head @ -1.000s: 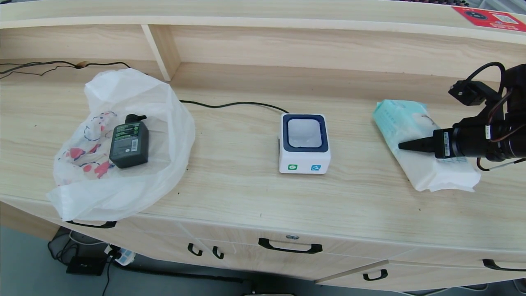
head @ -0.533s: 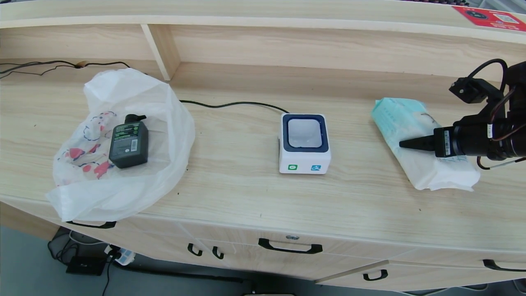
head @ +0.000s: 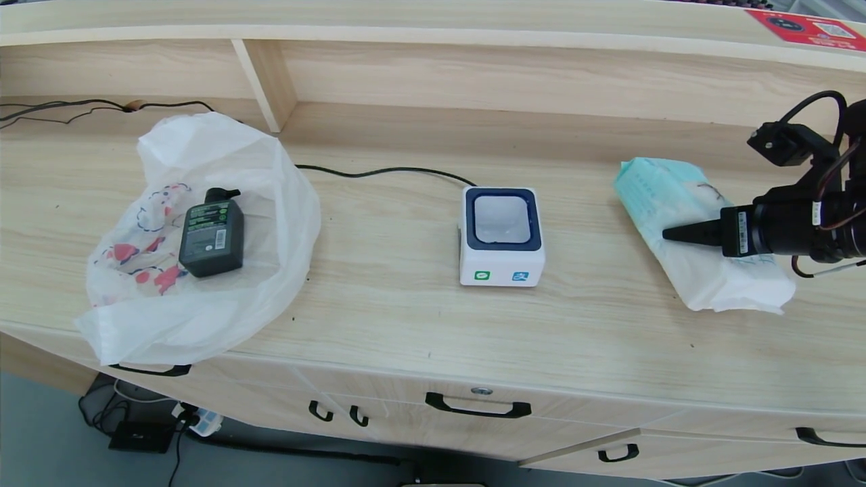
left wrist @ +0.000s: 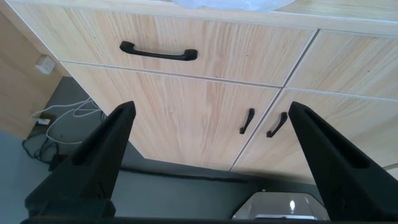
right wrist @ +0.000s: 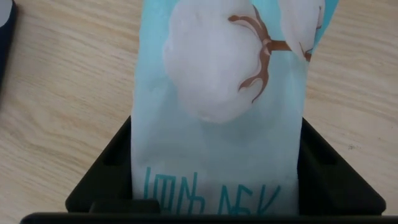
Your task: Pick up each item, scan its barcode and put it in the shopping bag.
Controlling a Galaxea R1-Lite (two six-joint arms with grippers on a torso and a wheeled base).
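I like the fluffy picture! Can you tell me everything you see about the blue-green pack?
The pack is a soft plastic pouch, blue-green at its far end and white at its near end. It is printed with white cotton puffs on brown stems and some blue-green letters. It lies flat and slanted on the wooden counter, right of the scanner. The right gripper clasps its two long sides.

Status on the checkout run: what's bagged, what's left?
Done: the dark bottle lies in the shopping bag. In hand: the right tool grips the tissue pack by its sides. The pack looks to rest on the counter, not yet lifted. Left: lift it, pass it over the scanner, bag it. The left tool hangs open, low by the cabinet doors.
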